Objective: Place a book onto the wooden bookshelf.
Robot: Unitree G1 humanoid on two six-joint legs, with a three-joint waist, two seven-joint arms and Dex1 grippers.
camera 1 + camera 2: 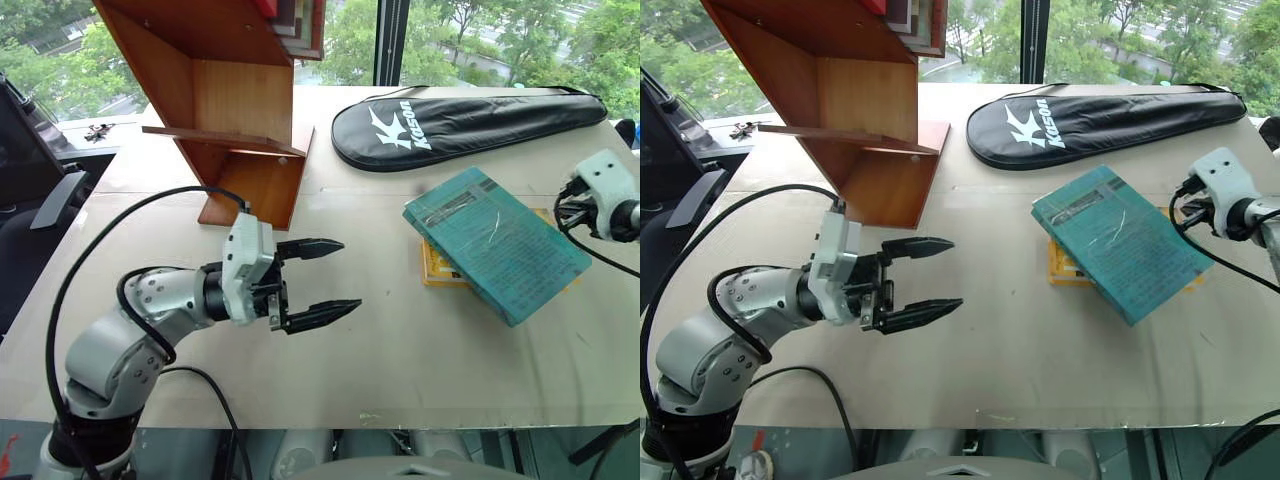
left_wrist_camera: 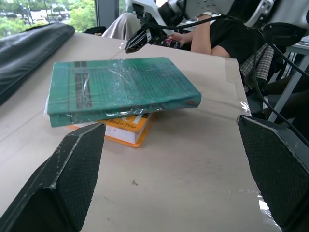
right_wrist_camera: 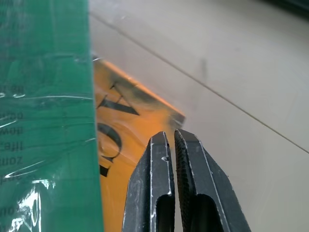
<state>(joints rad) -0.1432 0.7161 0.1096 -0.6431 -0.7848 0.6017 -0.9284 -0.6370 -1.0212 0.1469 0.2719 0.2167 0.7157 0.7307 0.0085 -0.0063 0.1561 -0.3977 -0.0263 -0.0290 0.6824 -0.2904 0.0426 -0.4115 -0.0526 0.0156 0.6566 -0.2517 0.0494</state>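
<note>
Right end effector (image 3: 173, 140) is hovering with its fingers pressed together and empty at the edge of the book (image 1: 496, 243), which is lying on a yellow book (image 3: 133, 159); the left end effector (image 1: 318, 281) is standing wide open, pointing toward it. Pick-up is seemingly just beginning, so the fingers need to part and get under the cover. Both books are resting on a pale table (image 1: 380, 370), well apart from the wooden bookshelf (image 1: 235, 110), with a black racket bag (image 1: 465, 125) and a window behind.

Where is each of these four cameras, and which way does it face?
Left and right eye views: on the head, looking down over the table, teal book, wooden bookshelf; both arms show.
Left wrist view: between the open left gripper fingers, facing the book.
Right wrist view: above the shut right gripper, facing the yellow book.
All share the teal book.
</note>
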